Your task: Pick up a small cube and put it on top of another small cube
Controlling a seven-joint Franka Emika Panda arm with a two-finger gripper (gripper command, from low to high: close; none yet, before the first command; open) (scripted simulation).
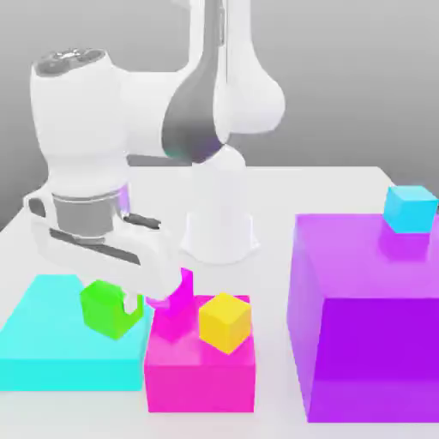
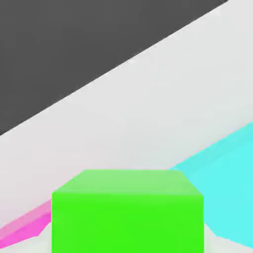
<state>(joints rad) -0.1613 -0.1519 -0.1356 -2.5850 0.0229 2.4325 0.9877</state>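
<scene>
Green cube (image 1: 105, 310) is in the pincer (image 2: 127, 238), so you've got your grab: it's closed down on the cube, with a pale fingertip (image 2: 221, 241) hugging one side in the hand view and its partner on the opposite side. Using the big magenta block (image 1: 201, 387) as your landmark, the cube is just off toward the exterior view's left, over the flat cyan slab (image 1: 69, 373). Honestly, you can't tell from here whether its underside touches that slab or floats a bit above it.

On top of the magenta block you've got two more little guys. The small yellow cube (image 1: 225, 322) sits near the front, toward the exterior view's right, with a corner facing you. The small magenta cube (image 1: 182, 296) is farther back, toward the exterior view's left, and the white hand (image 1: 107, 253) covers part of it, so you only get a piece of that one.

Look past the magenta block to the exterior view's right and you'll see the huge purple block (image 1: 377, 360), well apart from it, with a small cyan cube (image 1: 410, 210) parked on top near the back. Your arm's base (image 1: 220, 219) stands on the pale worktop (image 1: 296, 190) behind the magenta block.
</scene>
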